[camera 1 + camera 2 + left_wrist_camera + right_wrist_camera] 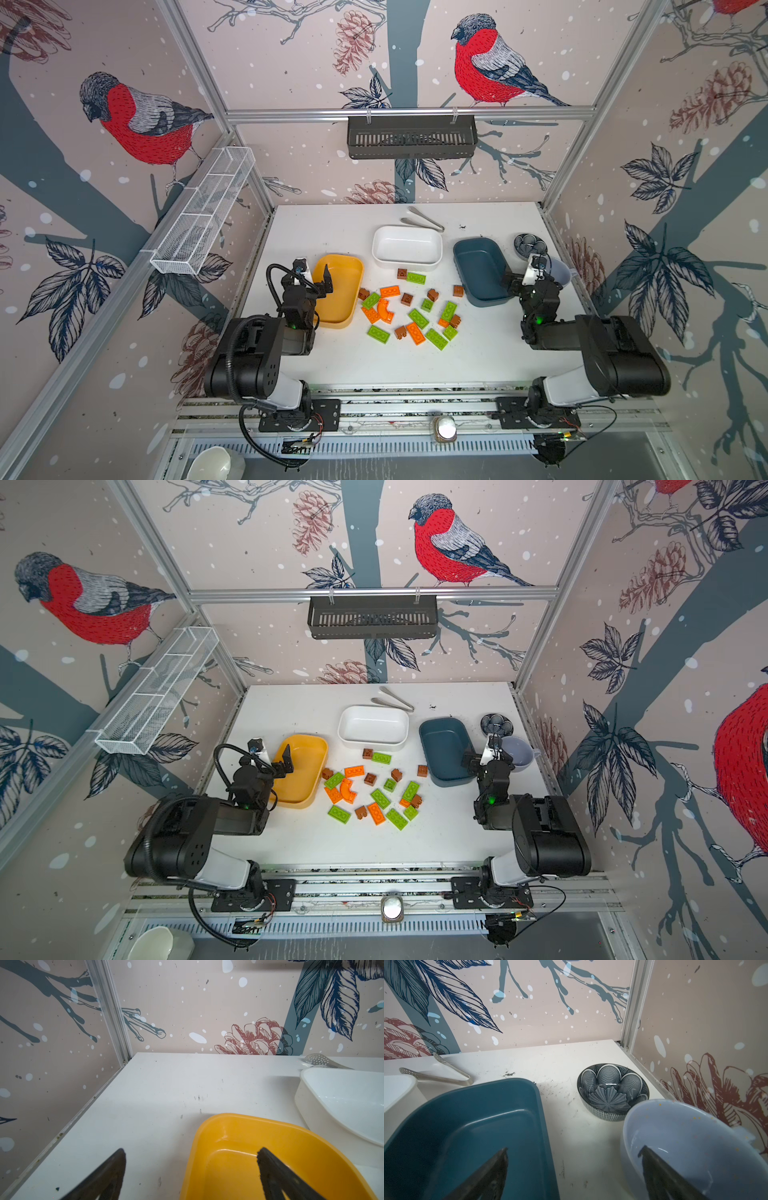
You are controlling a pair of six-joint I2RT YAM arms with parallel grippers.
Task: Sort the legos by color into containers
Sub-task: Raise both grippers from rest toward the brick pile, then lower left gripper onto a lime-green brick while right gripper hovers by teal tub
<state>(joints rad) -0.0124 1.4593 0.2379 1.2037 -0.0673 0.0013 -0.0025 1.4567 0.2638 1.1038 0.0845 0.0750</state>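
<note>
L claw point(313, 274) & R claw point(524, 270) both released, empty. Legos point(411, 309) lie mid-frame on worktop point(478, 357), btwn them; L looks marginally nearer.

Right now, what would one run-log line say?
stage: sorting not started | left gripper: open over yellow tub edge | right gripper: open between blue tub and mug | bricks: loose on table | white tub: empty

In the left wrist view the yellow tub point(228, 1136) below the left claw point(191, 1150) is cut off by the picture's edge, and the tongs point(318, 1060) beyond it are mostly hidden behind the white tub point(332, 1105). In both top views the grey mug point(561, 272) is partly covered by the right claw point(521, 275), as is the corner of the blue tub point(478, 266) nearest it.
</note>
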